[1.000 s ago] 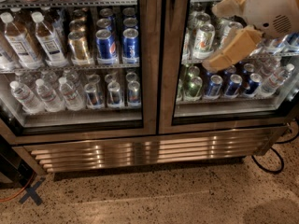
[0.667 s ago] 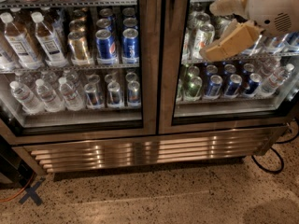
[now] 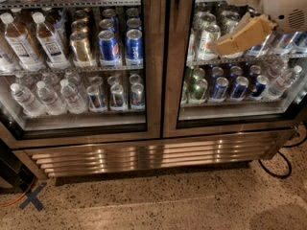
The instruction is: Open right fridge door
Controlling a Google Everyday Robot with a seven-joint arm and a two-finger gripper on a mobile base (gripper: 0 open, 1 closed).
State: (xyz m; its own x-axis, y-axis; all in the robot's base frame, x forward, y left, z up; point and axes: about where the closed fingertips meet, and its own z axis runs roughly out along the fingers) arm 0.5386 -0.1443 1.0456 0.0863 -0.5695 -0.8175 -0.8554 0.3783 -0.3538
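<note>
While the claw (image 3: 224,22) is shown raised slightly from its position a second earlier, jaws apart and empty before the upper glass, the right fridge door (image 3: 173,90), occupying the right half of the view, is seen shut; no pulling edge is yet engaged.
</note>
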